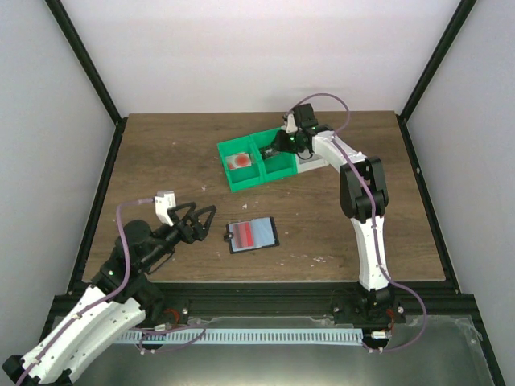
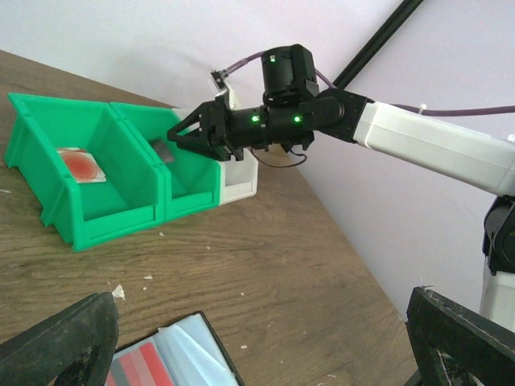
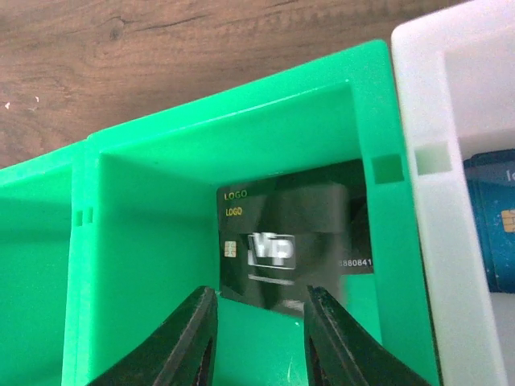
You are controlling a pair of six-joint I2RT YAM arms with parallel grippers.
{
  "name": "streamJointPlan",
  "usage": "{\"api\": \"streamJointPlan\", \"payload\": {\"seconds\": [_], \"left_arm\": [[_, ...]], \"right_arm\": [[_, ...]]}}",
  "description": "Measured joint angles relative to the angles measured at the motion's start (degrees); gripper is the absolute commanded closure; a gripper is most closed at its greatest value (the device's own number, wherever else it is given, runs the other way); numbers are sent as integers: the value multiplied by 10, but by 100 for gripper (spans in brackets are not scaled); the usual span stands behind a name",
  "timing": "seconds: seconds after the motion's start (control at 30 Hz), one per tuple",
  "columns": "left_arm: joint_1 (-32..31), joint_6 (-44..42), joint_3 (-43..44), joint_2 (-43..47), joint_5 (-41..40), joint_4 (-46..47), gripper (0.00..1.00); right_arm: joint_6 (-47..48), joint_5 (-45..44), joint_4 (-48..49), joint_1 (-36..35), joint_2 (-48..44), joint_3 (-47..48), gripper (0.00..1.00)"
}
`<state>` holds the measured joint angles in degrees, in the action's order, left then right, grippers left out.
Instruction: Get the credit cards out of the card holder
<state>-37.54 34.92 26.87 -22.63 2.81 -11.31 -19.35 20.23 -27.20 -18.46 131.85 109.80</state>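
Observation:
The card holder [image 1: 252,235] lies open on the table with a red card [image 1: 241,236] in its left panel. It also shows in the left wrist view [image 2: 181,354], with the red card [image 2: 137,366] at the bottom edge. My left gripper [image 1: 203,219] is open and empty just left of the holder. My right gripper [image 1: 278,147] is open over the second green bin [image 3: 169,241]. A black card [image 3: 294,233] lies in that bin just beyond the fingertips [image 3: 201,322], not gripped.
The first green bin [image 1: 228,173] holds a white card with a red circle [image 1: 239,161]. A white bin [image 3: 426,233] to the right holds a blue card [image 3: 492,221]. Black frame posts stand at the table's corners.

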Motion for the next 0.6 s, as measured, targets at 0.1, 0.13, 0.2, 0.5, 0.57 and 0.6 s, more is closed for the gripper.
{"api": "streamJointPlan", "payload": {"seconds": [0.1,0.13,0.2,0.5,0.57,0.6], "left_arm": [[0,0,-1,2,0,0,1],[0,0,-1,2,0,0,0],[0,0,-2,2,-1,0,0],[0,7,-4,-11,-11,-1,2],[0,10,-4,-25,-13,-3,3],[0,11,-4,-33,-13,-5,3]], "right_arm": [[0,-4,8,0,0,0,64],[-1,-5,9,0,0,0,64],[0,-6,10,0,-1,0,63],[0,-4,7,0,-12,0,61],[-1,2,5,-1,-26,-1,61],[-2,4,5,-2,-35,-2,61]]}}
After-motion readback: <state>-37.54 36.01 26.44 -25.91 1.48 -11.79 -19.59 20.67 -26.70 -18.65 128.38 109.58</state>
